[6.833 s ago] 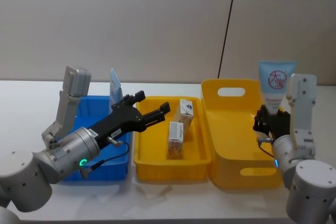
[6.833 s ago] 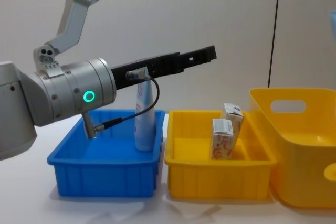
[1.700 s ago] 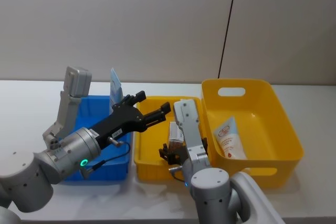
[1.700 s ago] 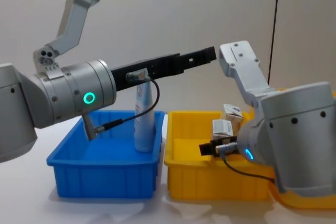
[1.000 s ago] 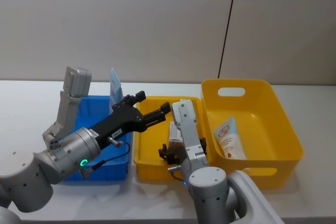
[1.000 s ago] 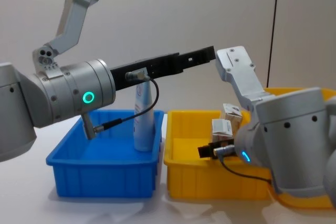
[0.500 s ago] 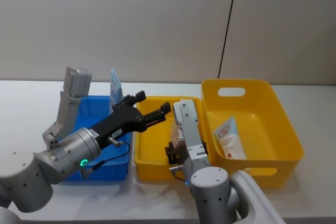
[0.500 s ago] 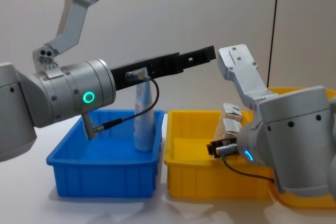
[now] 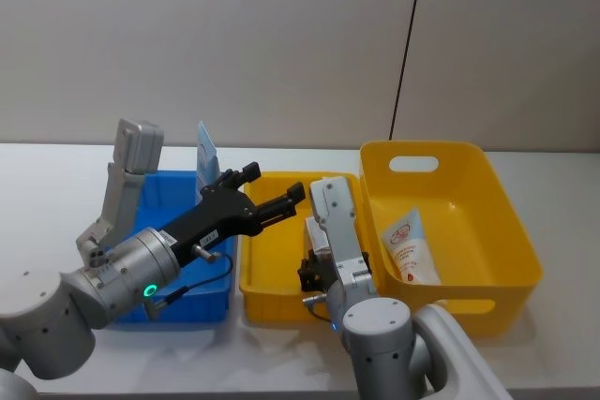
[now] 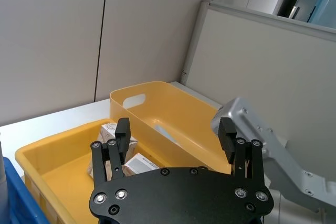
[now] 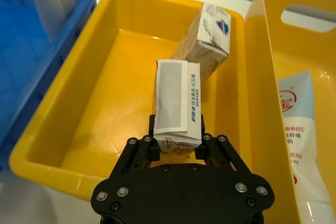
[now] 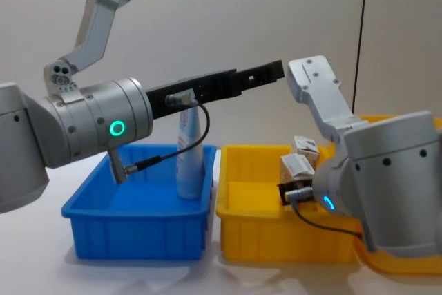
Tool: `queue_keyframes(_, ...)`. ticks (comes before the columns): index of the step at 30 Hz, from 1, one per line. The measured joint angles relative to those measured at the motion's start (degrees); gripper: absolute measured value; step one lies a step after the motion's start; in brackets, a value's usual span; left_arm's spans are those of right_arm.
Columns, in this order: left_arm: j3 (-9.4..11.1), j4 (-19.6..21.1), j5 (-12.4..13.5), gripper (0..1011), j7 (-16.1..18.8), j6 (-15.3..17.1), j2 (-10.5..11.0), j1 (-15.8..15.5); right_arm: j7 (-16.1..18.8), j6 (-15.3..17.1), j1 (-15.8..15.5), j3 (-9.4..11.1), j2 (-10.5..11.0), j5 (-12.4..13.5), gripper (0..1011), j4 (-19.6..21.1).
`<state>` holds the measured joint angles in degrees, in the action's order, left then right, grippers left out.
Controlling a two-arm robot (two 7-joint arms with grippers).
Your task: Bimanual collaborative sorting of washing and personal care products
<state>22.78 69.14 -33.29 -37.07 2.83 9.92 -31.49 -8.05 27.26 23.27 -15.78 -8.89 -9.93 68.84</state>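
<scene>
My right gripper [image 11: 177,144] is closing on the lower end of a whitish carton [image 11: 177,106] with orange-red print, in the shallow yellow tray [image 11: 94,103]. A second carton [image 11: 207,38] leans at the tray's far side. A pale tube with a red round logo [image 9: 408,245] lies in the deep yellow bin [image 9: 469,161]. Another pale blue tube [image 12: 188,150] stands upright in the blue bin [image 12: 138,229]. My left gripper [image 9: 267,196] hangs open with nothing between its fingers, above the edge where the blue bin meets the yellow tray.
The three containers stand side by side on a white table [image 9: 47,185], blue at the left, deep yellow bin at the right. My right arm [image 12: 387,170] rises large in front of the tray. A plain wall stands behind.
Over the last second my right gripper began closing on the near carton in the tray. Before that it left the logo tube in the deep yellow bin. The left arm stayed still.
</scene>
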Motion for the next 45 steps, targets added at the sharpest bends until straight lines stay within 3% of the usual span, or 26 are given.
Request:
queue_keyframes(11, 0.0, 0.0, 0.0, 1001, 0.0, 0.0, 0.0, 0.0, 3.6, -2.7, -1.5, 0.9, 0.1, 1.8, 300, 4.7)
queue_keyframes(24, 0.0, 0.0, 0.0, 1001, 0.0, 0.0, 0.0, 0.0, 7.1, -4.7, -3.1, 4.0, 0.7, 5.4, 300, 13.2)
queue_keyframes(33, 0.0, 0.0, 0.0, 1001, 0.0, 0.0, 0.0, 0.0, 6.7, -5.1, -2.4, 8.1, 0.7, 7.0, 299, 16.8)
queue_keyframes(45, 0.0, 0.0, 0.0, 1001, 0.0, 0.0, 0.0, 0.0, 3.6, -3.7, -0.2, 13.4, 0.6, 7.5, 299, 18.1)
